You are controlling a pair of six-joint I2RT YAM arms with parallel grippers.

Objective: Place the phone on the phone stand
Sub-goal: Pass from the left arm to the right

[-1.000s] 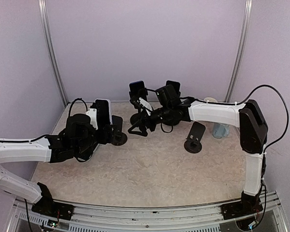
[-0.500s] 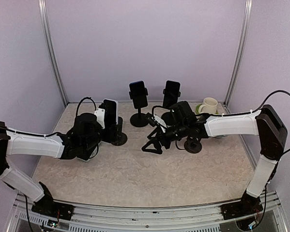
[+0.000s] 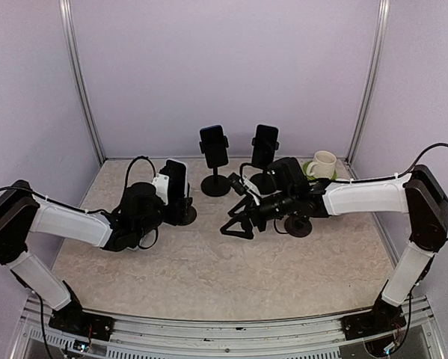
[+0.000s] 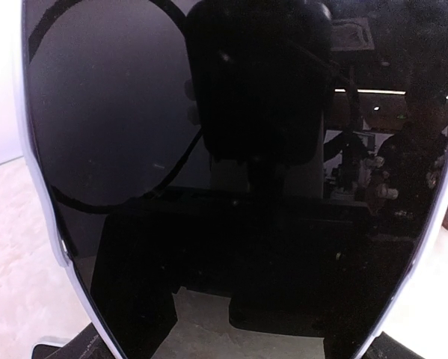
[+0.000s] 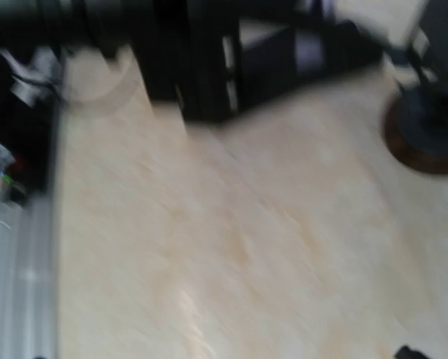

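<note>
**Phone in the left claw, close beside its stand**

The phone [image 3: 176, 178] is standing upright in the left gripper [image 3: 168, 194], which is clamping its lower part, over the left half of the table [image 3: 209, 277]. Its white edge is facing the overhead camera and it is leaning slightly. The phone stand [image 3: 184, 215] is sitting on its round black base just to the phone's right. From above the phone is overlapping the stand's post, and I cannot tell whether the two are touching.

In the left wrist view the phone's black glass is filling almost the whole frame and reflecting dark shapes. A white rim is running down its left side. The phone is hiding the fingers there, and a strip of pale marbled table is showing at lower left.

The right gripper [image 3: 235, 230] is hanging low over the middle of the table, its fingers spread apart and holding nothing. Its tips are not touching the surface. A second stand [image 3: 299, 226] is standing just behind that arm, partly covered by it.

Near the back wall the left rear phone [image 3: 213, 142] and the right rear phone [image 3: 265, 140] are each sitting on a stand of their own. A white mug [image 3: 322, 162] is resting at the back right.

The right wrist view is smearing into blur. Pale table, a metal rail at the left, dark shapes along the top and a dark round base [image 5: 427, 131] at the right edge are showing.
</note>
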